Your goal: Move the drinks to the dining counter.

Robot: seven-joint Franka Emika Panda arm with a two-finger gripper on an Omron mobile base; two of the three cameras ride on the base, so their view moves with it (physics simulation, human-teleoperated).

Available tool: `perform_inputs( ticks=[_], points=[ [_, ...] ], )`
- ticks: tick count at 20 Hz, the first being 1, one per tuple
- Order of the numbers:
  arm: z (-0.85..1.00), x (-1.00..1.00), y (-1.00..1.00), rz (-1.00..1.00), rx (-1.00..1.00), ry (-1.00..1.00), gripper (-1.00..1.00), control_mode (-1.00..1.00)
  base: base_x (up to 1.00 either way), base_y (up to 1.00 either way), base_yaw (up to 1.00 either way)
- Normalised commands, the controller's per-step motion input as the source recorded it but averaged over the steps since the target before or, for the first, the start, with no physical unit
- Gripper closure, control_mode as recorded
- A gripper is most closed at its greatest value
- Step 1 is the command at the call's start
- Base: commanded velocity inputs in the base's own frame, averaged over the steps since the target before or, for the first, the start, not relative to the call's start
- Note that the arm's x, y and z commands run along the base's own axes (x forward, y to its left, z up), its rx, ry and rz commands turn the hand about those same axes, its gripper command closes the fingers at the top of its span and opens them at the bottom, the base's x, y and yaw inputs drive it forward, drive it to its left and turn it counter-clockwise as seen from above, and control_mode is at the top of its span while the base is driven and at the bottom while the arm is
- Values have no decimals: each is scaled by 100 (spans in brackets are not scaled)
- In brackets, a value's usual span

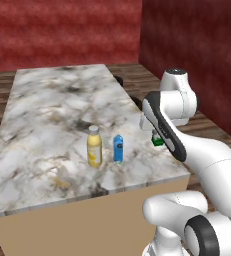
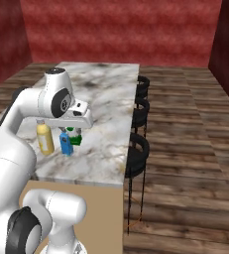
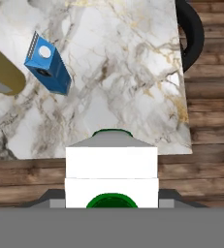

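Green-and-white carton point(image 3: 111, 177) sits clamped in the jaws, partly closed on its sides, held above the near edge of the marble dining counter point(image 1: 47, 105). Just beside the jaws, toward the counter's middle, the slim blue carton point(image 1: 118, 148) stands upright on the counter, with the yellow bottle point(image 1: 94, 146) just beyond it. Black stools point(image 2: 142, 106) line the counter's right side.

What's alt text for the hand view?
Green-and-white carton sits between the gripper jaws, above the marble dining counter. A blue carton and a yellow bottle stand on it, upper left.
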Motion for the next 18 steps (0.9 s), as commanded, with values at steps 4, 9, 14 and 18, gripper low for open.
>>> perform_inputs(
  ticks=[4,9,14,18],
  points=[
    [0,0,0,0,0,0,100,100,31,-19,9],
    [0,0,0,0,0,0,100,100,28,-5,7],
    [0,0,0,0,0,0,100,100,23,0,2],
    [0,0,0,0,0,0,100,100,17,0,0]
  ],
)
